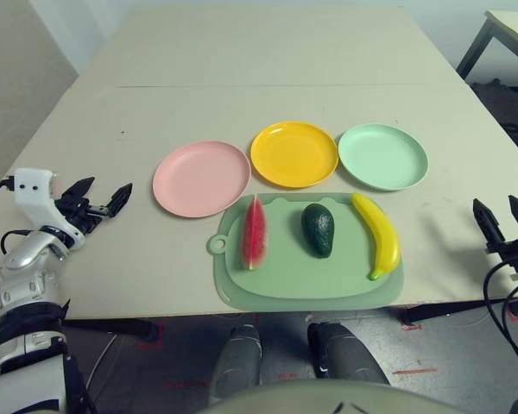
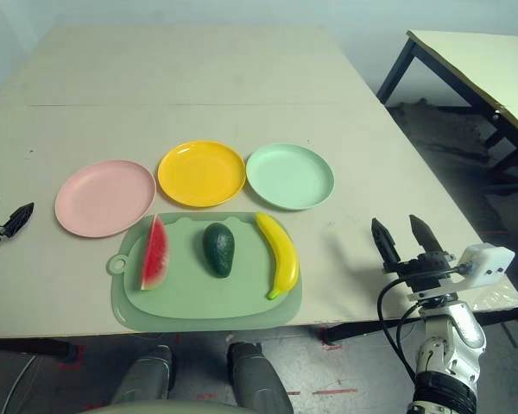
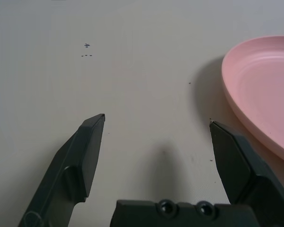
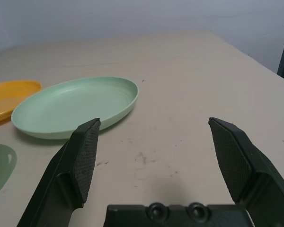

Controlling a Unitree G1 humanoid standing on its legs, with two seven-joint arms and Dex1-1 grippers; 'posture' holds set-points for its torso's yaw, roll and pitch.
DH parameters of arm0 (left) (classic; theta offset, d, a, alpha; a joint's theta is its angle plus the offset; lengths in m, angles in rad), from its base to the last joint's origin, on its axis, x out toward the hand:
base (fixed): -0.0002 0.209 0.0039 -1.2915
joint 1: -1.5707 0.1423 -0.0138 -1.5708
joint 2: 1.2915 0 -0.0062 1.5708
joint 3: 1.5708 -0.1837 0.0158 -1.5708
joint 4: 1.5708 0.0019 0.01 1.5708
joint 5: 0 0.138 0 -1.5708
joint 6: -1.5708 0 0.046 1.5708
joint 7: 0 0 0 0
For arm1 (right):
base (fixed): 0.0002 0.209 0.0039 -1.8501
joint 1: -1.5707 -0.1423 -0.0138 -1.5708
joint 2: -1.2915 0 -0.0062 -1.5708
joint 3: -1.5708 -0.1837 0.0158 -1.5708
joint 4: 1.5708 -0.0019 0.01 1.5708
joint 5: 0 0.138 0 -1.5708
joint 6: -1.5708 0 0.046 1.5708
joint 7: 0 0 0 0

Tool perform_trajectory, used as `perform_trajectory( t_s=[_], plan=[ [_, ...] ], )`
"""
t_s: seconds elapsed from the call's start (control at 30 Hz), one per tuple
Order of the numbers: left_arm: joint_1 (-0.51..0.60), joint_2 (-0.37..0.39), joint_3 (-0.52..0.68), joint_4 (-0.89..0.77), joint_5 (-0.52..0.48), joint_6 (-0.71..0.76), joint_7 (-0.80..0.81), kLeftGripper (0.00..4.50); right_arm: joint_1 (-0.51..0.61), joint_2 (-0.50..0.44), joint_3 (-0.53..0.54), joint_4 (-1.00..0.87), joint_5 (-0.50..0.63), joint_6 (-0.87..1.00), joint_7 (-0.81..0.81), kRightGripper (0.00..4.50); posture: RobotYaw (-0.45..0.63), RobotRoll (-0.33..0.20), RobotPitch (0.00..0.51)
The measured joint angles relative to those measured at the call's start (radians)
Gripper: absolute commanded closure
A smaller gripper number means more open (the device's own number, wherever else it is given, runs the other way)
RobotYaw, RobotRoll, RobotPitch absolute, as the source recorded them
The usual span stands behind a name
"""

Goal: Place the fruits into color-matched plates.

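Three toy fruits lie on a green mat (image 1: 285, 280) near the table's front edge: a red watermelon wedge (image 1: 254, 233) on its left, a dark green avocado (image 1: 319, 228) in the middle, a yellow banana (image 1: 379, 233) on its right. Behind the mat stand a pink plate (image 1: 201, 178), a yellow plate (image 1: 294, 153) and a mint green plate (image 1: 383, 156) in a row, all bare. My left gripper (image 1: 99, 198) hovers open at the table's left, short of the pink plate (image 3: 262, 90). My right gripper (image 2: 407, 239) is open at the right edge, facing the mint plate (image 4: 75, 106).
A second table (image 2: 475, 60) with dark legs stands to the right beyond the main one. The far half of the table (image 1: 259, 52) is bare. A seam (image 1: 198, 85) runs across the tabletop behind the plates.
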Motion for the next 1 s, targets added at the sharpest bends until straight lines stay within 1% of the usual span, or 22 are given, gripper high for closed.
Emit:
perform_trajectory(
  t_s=[0.07, 0.2, 0.33, 0.53, 0.6, 0.7, 0.8, 0.87, 0.9, 1.0],
  plan=[
    [0.002, 0.002, 0.0, -0.004, -0.001, 0.003, -0.002, 0.0, 0.001, 0.003, 0.0, -0.001, 0.0, 0.0, -0.001, 0.05, 0.02, 0.0, 0.152],
    [0.022, 0.032, 0.021, -0.048, -0.008, 0.03, -0.006, 0.0, 0.003, 0.041, 0.008, -0.003, -0.001, -0.001, 0.0, 0.05, 0.03, 0.0, 0.149],
    [0.022, 0.053, 0.028, -0.086, -0.012, 0.047, -0.007, 0.0, -0.005, 0.041, 0.009, 0.006, -0.001, -0.004, 0.003, 0.05, 0.03, 0.0, 0.15],
    [0.025, 0.053, 0.029, -0.098, -0.014, 0.056, -0.02, 0.0, -0.006, 0.029, 0.009, 0.014, -0.004, -0.008, 0.018, 0.05, 0.01, 0.0, 0.149],
    [0.025, 0.052, 0.029, -0.098, -0.028, 0.055, -0.052, 0.0, 0.004, 0.014, 0.009, 0.012, -0.005, -0.007, 0.024, 0.05, 0.0, 0.0, 0.15],
    [0.027, 0.047, 0.027, -0.102, -0.076, 0.052, -0.181, 0.0, 0.022, -0.018, 0.007, 0.0, -0.003, 0.003, 0.036, 0.05, 0.01, 0.0, 0.154],
    [0.06, 0.052, 0.011, -0.16, -0.14, 0.071, -0.369, 0.0, 0.036, -0.041, 0.006, -0.037, 0.004, 0.041, 0.039, 0.05, 0.04, 0.0, 0.163],
    [0.09, 0.069, -0.012, -0.22, -0.172, 0.09, -0.49, 0.0, 0.053, -0.07, 0.009, -0.077, 0.008, 0.086, 0.055, 0.05, 0.07, 0.0, 0.163],
    [0.101, 0.077, -0.016, -0.257, -0.192, 0.104, -0.539, 0.0, 0.056, -0.09, 0.012, -0.094, 0.008, 0.109, 0.069, 0.05, 0.1, 0.0, 0.162],
    [0.145, 0.099, -0.018, -0.377, -0.239, 0.145, -0.621, 0.0, 0.061, -0.144, 0.054, -0.146, -0.006, 0.16, 0.113, 0.05, 0.12, 0.0, 0.154]
  ],
)
